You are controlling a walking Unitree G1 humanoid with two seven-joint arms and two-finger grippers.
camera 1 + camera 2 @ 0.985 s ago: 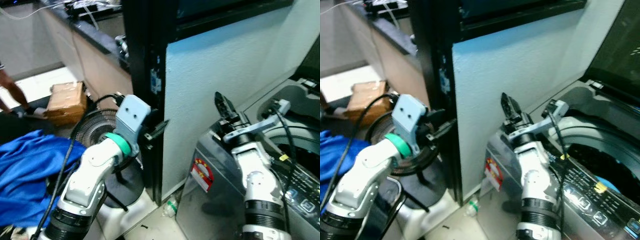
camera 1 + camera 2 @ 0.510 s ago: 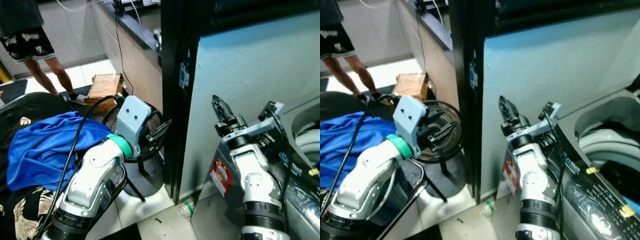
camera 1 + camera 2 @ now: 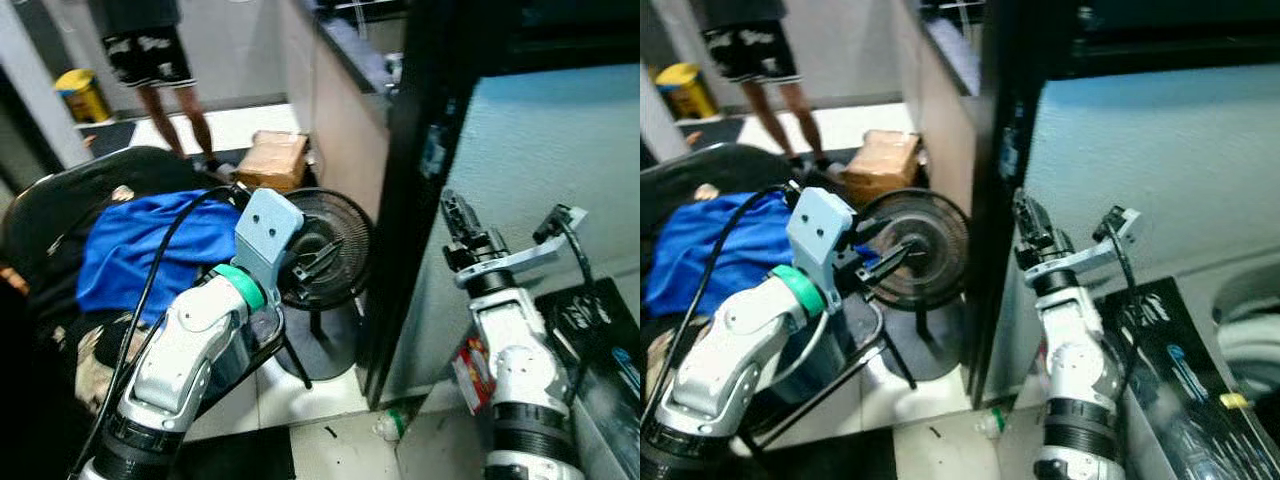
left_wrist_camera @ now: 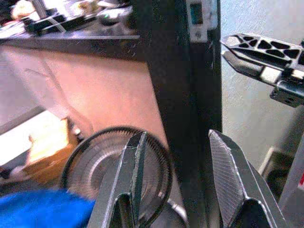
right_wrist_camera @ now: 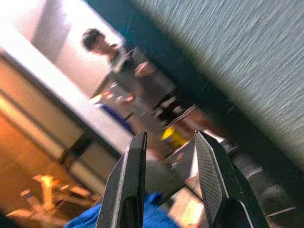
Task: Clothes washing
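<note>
A blue garment point(image 3: 150, 250) lies on a dark heap of clothes over a black chair at the left. The washing machine's dark control panel point(image 3: 1180, 345) and a piece of its white tub rim point(image 3: 1250, 335) sit at the lower right. My left gripper point(image 3: 318, 262) is raised in front of a floor fan, open, with nothing between its fingers point(image 4: 135, 161). My right gripper point(image 3: 455, 215) points up beside the pale wall panel, left of the machine. In the right wrist view its fingers point(image 5: 211, 175) stand apart and hold nothing.
A round floor fan point(image 3: 335, 245) stands by a black door post point(image 3: 410, 200). A cardboard box point(image 3: 272, 160) lies on the floor behind it. A person point(image 3: 150, 50) stands at the back near a yellow container point(image 3: 82, 95). A small bottle point(image 3: 388, 425) lies on the tiles.
The camera has swung left: the washing machine has slid to the right edge, and the blue garment, chair and person have come further into view. Both arms keep their pose.
</note>
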